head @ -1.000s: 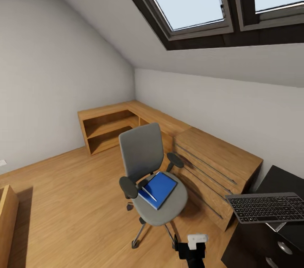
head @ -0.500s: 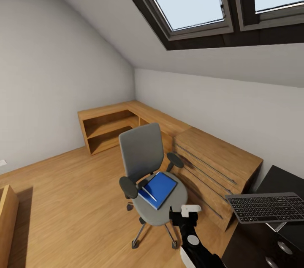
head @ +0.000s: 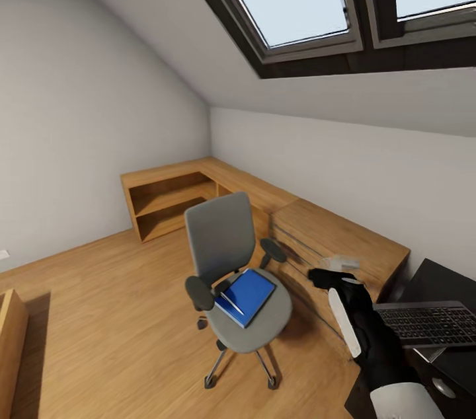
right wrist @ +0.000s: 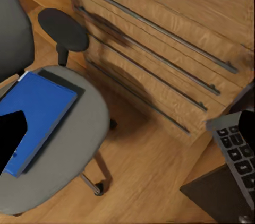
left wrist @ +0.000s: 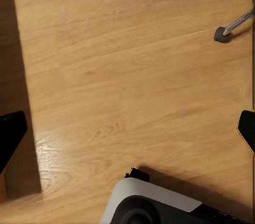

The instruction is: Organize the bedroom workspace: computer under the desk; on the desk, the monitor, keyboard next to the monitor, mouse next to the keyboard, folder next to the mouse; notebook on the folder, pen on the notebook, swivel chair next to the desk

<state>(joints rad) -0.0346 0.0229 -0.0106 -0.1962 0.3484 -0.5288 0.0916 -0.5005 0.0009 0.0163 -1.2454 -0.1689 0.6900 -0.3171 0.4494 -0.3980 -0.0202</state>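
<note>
The grey swivel chair (head: 221,244) stands mid-room on the wood floor. On its seat lies a blue notebook (head: 248,295) with a pen (head: 233,303) across it. A keyboard (head: 430,323) rests on the black desk (head: 444,279) at the right. My right gripper (head: 334,268) is raised between chair and desk, in front of the wooden drawer unit. In the right wrist view it (right wrist: 127,134) is open above the notebook (right wrist: 37,110), chair seat (right wrist: 79,139) and keyboard (right wrist: 236,152). My left gripper (left wrist: 127,131) hangs open over bare floor.
A wooden drawer unit (head: 344,247) and low corner shelving (head: 168,197) line the far wall under a sloped ceiling with skylights. A chair caster (left wrist: 226,32) and my own base (left wrist: 154,205) appear in the left wrist view. Another wooden piece (head: 10,333) sits at the left edge.
My right arm has swung up and to the right, from the bottom edge near the chair base to in front of the drawer unit. Chair and its load have not moved.
</note>
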